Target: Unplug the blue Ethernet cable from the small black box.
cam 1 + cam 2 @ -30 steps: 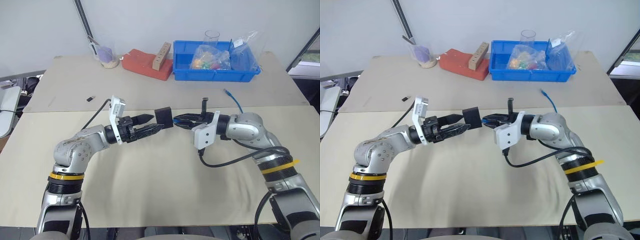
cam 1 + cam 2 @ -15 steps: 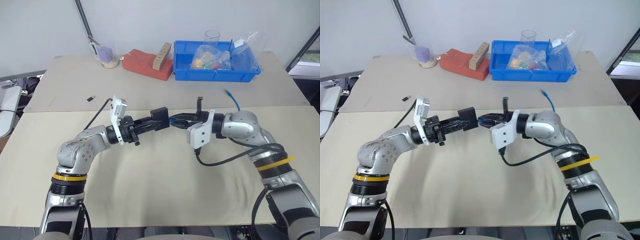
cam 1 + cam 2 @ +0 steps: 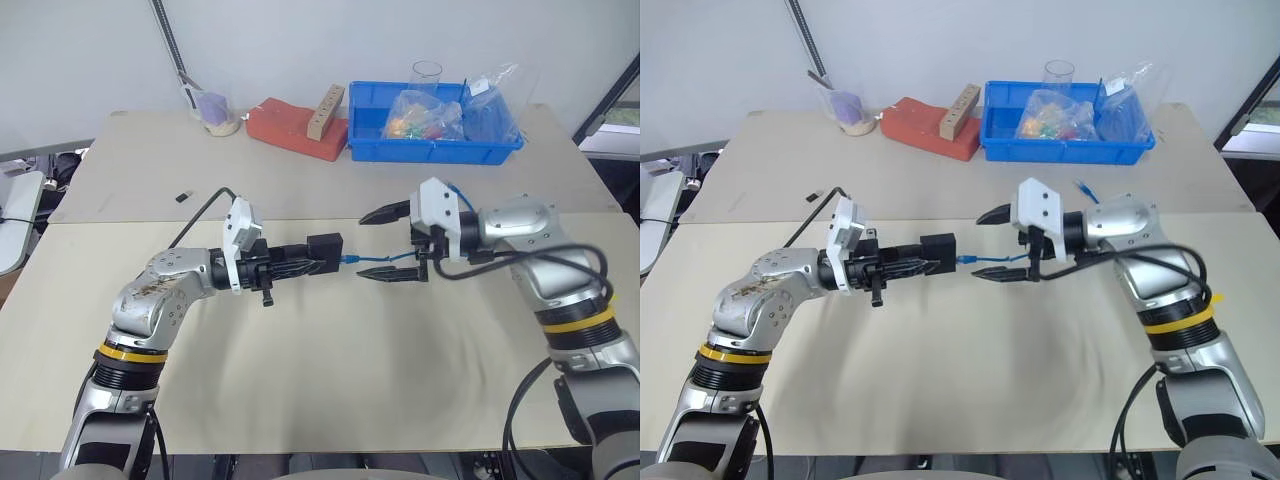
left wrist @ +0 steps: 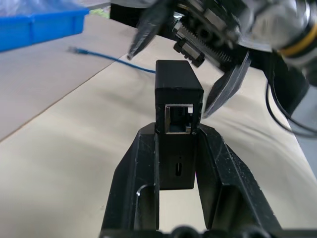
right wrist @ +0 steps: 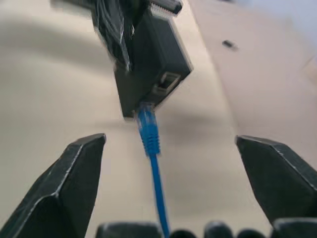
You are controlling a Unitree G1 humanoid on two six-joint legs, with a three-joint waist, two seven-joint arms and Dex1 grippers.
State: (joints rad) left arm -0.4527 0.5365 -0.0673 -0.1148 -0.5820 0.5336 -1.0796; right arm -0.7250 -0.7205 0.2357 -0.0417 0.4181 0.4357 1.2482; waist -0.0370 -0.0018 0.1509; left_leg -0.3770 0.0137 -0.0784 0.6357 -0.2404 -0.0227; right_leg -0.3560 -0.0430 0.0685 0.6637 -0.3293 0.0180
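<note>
Cable (image 5: 150,136): thin, bright blue, one plug seated in a port on the box's face toward the right gripper. Its free run leaves that port in a straight line and passes between the right gripper's two spread fingers, touching neither; its long axis lies along the line those fingers point. Farther on it runs behind the right arm, and its far end (image 3: 455,186), with a small clear plug, rests on the table beyond that arm.

Box (image 3: 325,247): small, matte black, squarish, held in the air between the two grippers. A second, empty port with a metal rim shows on the side facing the left wrist.

Left gripper (image 3: 305,264): fingers closed on the box, one against each side, gripping its end away from the cable.

Right gripper (image 3: 385,243): jaws wide open, holding nothing, fingertips just short of the box and straddling the cable; one finger (image 5: 74,168) shows on each side of the blue cord. It is the free hand and the nearer one to the plug.

Judgement: the cable is still plugged in. The pull would run along the cable's own line, away from the box, once the right jaws close near the plug.
</note>
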